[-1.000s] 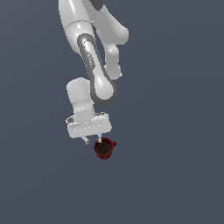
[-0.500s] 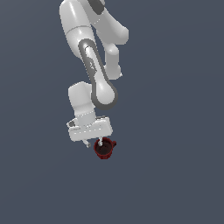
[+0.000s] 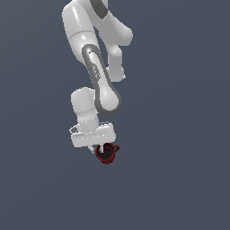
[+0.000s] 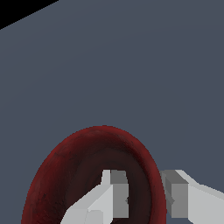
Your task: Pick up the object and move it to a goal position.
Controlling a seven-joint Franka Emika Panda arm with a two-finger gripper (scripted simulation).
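The exterior view is showing the whole white arm bending down from the top of the picture over a plain grey-blue floor, with the gripper hanging at its lower end. From there the small dark red mug is peeking out just under the gripper body, its dark inside facing the camera and a small loop handle sticking out toward the exterior view's right. The fingers are both showing below the gripper body there, one reaching into the mug's mouth and the other just outside its left rim.

The wrist view is giving a closer look: the mug is filling the near part of the picture, its mouth wide and dark, and the two fingers are straddling one side of its wall. One finger is reaching inside the mouth, and the other is sitting outside, just beside the red rim. The gripper is pinching the mug's wall between them, the fingers being only narrowly apart. The handle is not showing in this view.
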